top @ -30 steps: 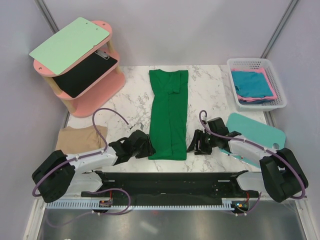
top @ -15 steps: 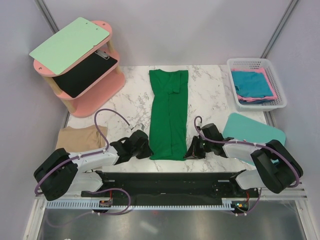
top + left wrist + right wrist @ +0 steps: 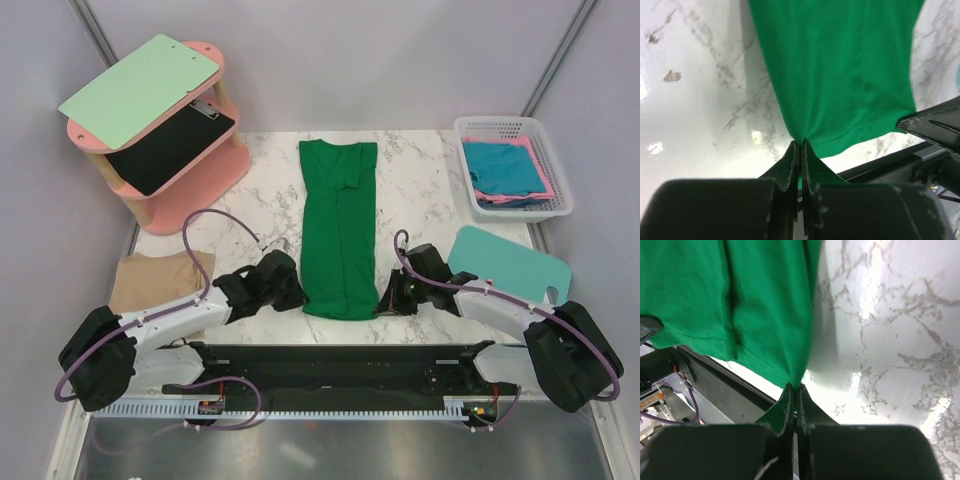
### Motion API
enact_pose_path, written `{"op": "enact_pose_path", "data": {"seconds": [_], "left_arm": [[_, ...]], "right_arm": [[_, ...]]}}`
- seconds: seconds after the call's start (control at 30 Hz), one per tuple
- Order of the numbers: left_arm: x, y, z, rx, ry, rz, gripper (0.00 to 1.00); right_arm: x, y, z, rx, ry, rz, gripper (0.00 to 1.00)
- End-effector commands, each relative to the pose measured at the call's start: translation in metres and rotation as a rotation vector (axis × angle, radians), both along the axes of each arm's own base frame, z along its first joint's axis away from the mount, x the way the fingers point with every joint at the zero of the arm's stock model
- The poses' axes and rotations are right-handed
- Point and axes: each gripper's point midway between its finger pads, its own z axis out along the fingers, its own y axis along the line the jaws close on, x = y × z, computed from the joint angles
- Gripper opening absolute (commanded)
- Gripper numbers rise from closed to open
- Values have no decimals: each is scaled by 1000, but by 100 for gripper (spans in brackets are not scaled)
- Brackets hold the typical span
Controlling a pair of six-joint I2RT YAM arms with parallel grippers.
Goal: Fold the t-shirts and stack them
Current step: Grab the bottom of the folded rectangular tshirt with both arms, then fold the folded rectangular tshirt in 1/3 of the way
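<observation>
A dark green t-shirt point(image 3: 340, 225) lies as a long narrow strip down the middle of the marble table, sleeves folded in. My left gripper point(image 3: 299, 301) is shut on its near left hem corner point(image 3: 802, 139), which is pinched and lifted a little. My right gripper point(image 3: 381, 303) is shut on the near right hem corner point(image 3: 796, 383). A tan-beige t-shirt point(image 3: 160, 277) lies folded at the near left. Teal-blue point(image 3: 503, 166) and pink point(image 3: 541, 172) t-shirts lie in the white basket point(image 3: 560, 165) at the far right.
A mint-teal board point(image 3: 510, 263) lies flat on the table behind my right arm. A pink two-tier shelf point(image 3: 200, 170) at the far left carries a pale green clipboard point(image 3: 140, 88) and a black pad. The black base rail point(image 3: 340, 365) runs along the near edge.
Both grippers have closed on the green t-shirt's near hem corners. The hem has lifted and drawn slightly inward; the left arm has shifted a little away from the near edge.
</observation>
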Motion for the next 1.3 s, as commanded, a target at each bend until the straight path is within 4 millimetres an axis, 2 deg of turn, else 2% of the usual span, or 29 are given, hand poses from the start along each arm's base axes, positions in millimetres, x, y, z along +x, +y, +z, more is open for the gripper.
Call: {"op": "enact_pose_path", "data": {"seconds": [0.0,0.03,0.07,0.2,0.37,0.4,0.43,0.47,0.5,0.57,0.6,0.67,0.7,0.73,0.77,0.8,0.83,0.9,0.93,1.0,1.03,1.1,1.13,1.17,1.2,1.23,1.27], "left_arm": [[21,-11,31,19,-69,-16,2],[30,-16,43,15,-92,-13,2],[34,-16,40,38,-89,-17,2],[60,-20,57,29,-120,1,2],[96,-7,71,34,-158,35,2],[104,-8,76,30,-169,34,2],[110,-7,76,42,-179,19,2],[118,-2,78,46,-188,30,2],[127,-5,81,48,-194,25,2],[141,-2,86,62,-215,15,2],[151,-5,94,56,-234,15,2],[164,-4,86,72,-221,6,2],[173,-6,93,62,-236,5,2],[179,-7,82,77,-213,-2,2],[185,-7,80,66,-204,-3,2],[194,-11,85,48,-220,-6,2],[202,-13,72,47,-188,-14,2],[213,-16,71,34,-187,-15,2],[216,-17,62,41,-170,-19,2],[226,-19,63,32,-174,-29,2],[230,-20,52,33,-152,-35,2],[241,-21,52,28,-156,-42,2],[246,-21,53,24,-162,-41,9],[251,-21,52,29,-162,-44,25],[256,-16,54,28,-165,-36,51],[258,-14,57,26,-172,-34,98],[260,-11,63,36,-192,-25,100]], "right_arm": [[30,5,25,-15,-140,-5,0],[40,8,34,-12,-174,-12,0],[45,8,38,-19,-197,-18,0],[88,11,70,-57,-344,-65,0],[144,7,97,-144,-492,-117,0],[159,11,104,-143,-520,-127,0],[168,11,108,-145,-534,-135,0],[178,10,102,-162,-533,-140,0],[191,13,112,-148,-563,-156,0],[207,12,104,-161,-558,-164,0],[217,14,112,-152,-579,-174,0],[230,11,102,-176,-572,-181,0],[239,11,107,-175,-588,-193,0],[243,11,107,-177,-589,-194,0],[249,8,100,-187,-578,-203,0],[256,9,103,-179,-588,-210,0],[265,7,93,-190,-573,-217,0],[277,11,96,-182,-585,-222,0],[282,8,85,-196,-567,-225,0],[293,8,87,-193,-570,-246,0],[298,6,80,-201,-560,-260,0],[308,5,79,-197,-555,-288,1],[312,2,71,-209,-541,-299,2],[318,3,73,-205,-545,-314,7],[321,2,72,-203,-539,-331,12],[323,-1,72,-215,-541,-349,17],[327,-2,77,-205,-577,-372,41]]}}
